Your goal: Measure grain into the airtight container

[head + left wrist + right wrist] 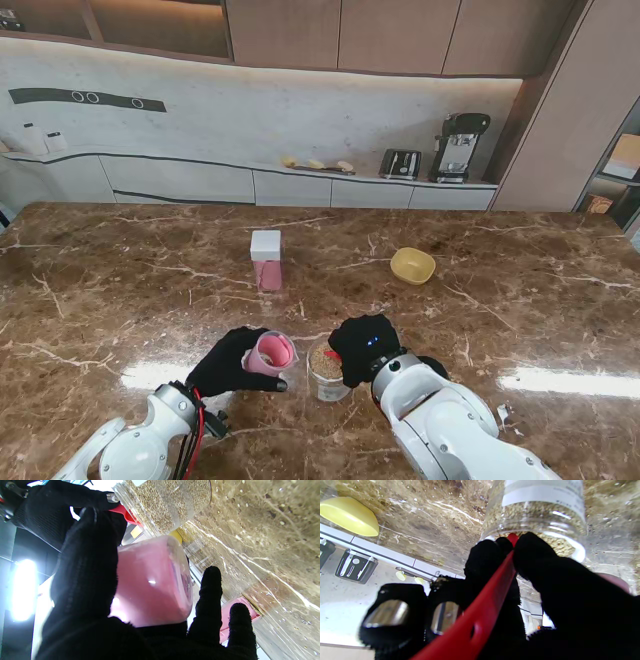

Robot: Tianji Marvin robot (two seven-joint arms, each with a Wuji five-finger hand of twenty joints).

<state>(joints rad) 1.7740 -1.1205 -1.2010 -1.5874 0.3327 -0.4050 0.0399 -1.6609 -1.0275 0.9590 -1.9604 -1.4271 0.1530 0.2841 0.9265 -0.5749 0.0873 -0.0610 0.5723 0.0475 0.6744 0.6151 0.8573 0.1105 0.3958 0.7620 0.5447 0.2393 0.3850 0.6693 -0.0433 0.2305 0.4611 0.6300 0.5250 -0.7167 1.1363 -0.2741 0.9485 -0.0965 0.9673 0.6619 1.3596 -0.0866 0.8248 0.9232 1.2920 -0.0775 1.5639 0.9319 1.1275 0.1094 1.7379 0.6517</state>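
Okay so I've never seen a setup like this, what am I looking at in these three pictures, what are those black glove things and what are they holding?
This is a two-armed robot with five-fingered hands in black gloves. The wide picture looks down from its stand onto a brown marble table. The other two come from cameras on each wrist, looking along the fingers, and appear upside down.

The left hand holds a tilted pink container. The right hand grips a red scoop, its tip at the mouth of a clear jar of grain standing between the hands.

Farther from me on the table stand a pink box with a white lid and, to its right, a yellow bowl.
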